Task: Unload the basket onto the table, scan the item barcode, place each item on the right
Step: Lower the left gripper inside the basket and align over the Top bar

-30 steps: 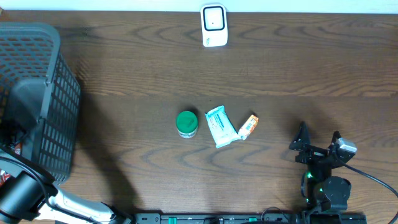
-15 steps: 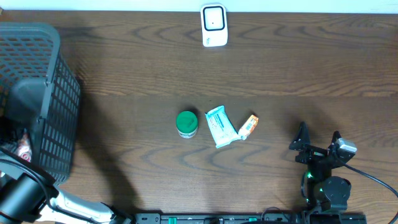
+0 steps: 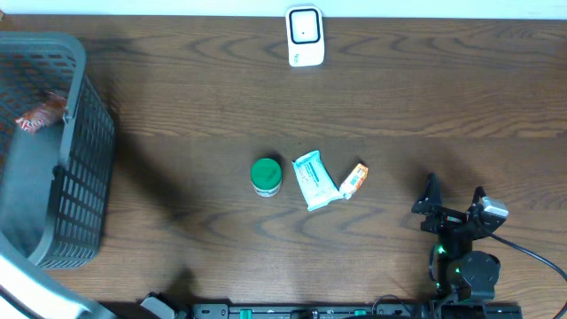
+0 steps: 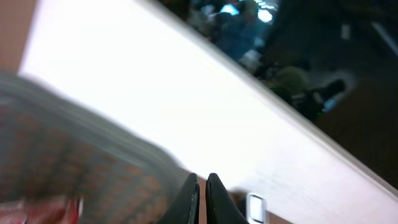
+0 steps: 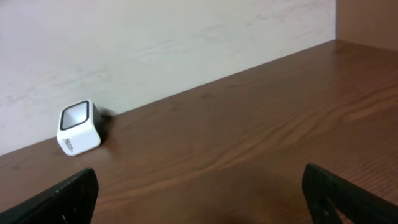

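A blurred red and white packet (image 3: 40, 113) shows inside the dark mesh basket (image 3: 84, 177) at the far left. The white scanner (image 3: 304, 35) stands at the table's back edge, also visible in the right wrist view as the scanner (image 5: 79, 127). On the table's middle lie a green-lidded jar (image 3: 266, 176), a white and teal pouch (image 3: 314, 180) and a small orange packet (image 3: 354, 180). My left gripper (image 4: 203, 190) is shut, with nothing visible between its tips; its view is blurred. My right gripper (image 3: 454, 200) rests open at the front right, empty.
The basket fills the left side of the table. A pale wall (image 5: 155, 37) runs behind the table's back edge. A cable (image 3: 532, 252) trails from the right gripper toward the right edge.
The red packet has gone from low in the basket to its upper part. The left arm's dark link has left the overhead view's bottom left. The right arm has not moved.
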Controlling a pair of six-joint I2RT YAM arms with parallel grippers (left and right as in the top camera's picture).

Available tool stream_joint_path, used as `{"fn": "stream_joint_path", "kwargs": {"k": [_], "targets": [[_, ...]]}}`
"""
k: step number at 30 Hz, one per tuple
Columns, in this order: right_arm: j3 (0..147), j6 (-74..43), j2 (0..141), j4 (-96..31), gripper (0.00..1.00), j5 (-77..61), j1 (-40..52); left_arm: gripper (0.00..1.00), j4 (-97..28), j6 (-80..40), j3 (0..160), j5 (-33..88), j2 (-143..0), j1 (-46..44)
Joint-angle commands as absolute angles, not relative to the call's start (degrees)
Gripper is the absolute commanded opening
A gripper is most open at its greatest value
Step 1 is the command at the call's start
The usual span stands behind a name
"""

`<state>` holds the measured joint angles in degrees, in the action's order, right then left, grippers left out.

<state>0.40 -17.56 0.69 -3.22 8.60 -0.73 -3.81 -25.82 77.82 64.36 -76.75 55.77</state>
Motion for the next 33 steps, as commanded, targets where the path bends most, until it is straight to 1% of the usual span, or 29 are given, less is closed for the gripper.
{"fn": "stream_joint_path", "kwargs": {"k": [1, 2, 3, 4, 5, 6, 7, 8, 10, 14, 19, 22, 27, 30, 33], "targets": [[0.3, -17.8, 0.4, -3.4, 0.99, 8.7, -0.7, 0.07, -7.3, -29.0, 78.1, 61.7, -73.9, 55.8], [0.3, -17.8, 0.4, -3.4, 0.99, 8.7, -0.7, 0.08, -9.4, -29.0, 78.1, 58.9, -73.5, 55.8], [0.3, -17.8, 0.4, -3.4, 0.99, 8.7, -0.7, 0.15, -11.7, -29.0, 78.1, 56.3, -73.3, 55.8], [0.3, -17.8, 0.4, -3.4, 0.99, 8.7, -0.7, 0.34, -14.5, -28.8, 78.1, 53.5, -73.4, 55.8], [0.3, -17.8, 0.4, -3.4, 0.99, 8.7, -0.7, 0.46, -16.9, -28.0, 78.1, 51.5, -73.6, 55.8], [0.3, -17.8, 0.4, -3.4, 0.99, 8.7, -0.7, 0.63, -18.9, -26.9, 78.1, 49.8, -74.0, 55.8], [0.3, -17.8, 0.4, -3.4, 0.99, 8.7, -0.7, 0.76, -20.5, -26.0, 78.1, 47.8, -74.5, 55.8], [0.3, -17.8, 0.4, -3.4, 0.99, 8.7, -0.7, 0.82, -22.0, -26.0, 78.1, 45.7, -75.0, 55.8], [0.3, -17.8, 0.4, -3.4, 0.99, 8.7, -0.7, 0.84, -24.9, -26.3, 78.1, 40.5, -76.2, 55.7], [0.3, -17.8, 0.4, -3.4, 0.99, 8.7, -0.7, 0.84, -27.9, -28.2, 78.1, 25.9, -78.9, 53.1], [0.3, -17.8, 0.4, -3.4, 0.99, 8.7, -0.7, 0.84, -26.5, -28.3, 78.1, 10.9, -83.8, 44.5], [0.3, -17.8, 0.4, -3.4, 0.99, 8.7, -0.7, 0.84, -24.9, -31.8, 78.1, 1.6, -88.2, 38.6], [0.3, -17.8, 0.4, -3.4, 0.99, 8.7, -0.7, 0.84, -20.3, -36.1, 78.1, -4.7, -96.8, 32.2], [0.3, -17.8, 0.4, -3.4, 0.99, 8.7, -0.7, 0.84, -19.2, -41.1, 78.1, -6.9, -101.5, 30.7], [0.3, -17.8, 0.4, -3.4, 0.99, 8.7, -0.7, 0.85, -17.1, -42.6, 78.1, -6.9, -106.1, 30.1]]}}
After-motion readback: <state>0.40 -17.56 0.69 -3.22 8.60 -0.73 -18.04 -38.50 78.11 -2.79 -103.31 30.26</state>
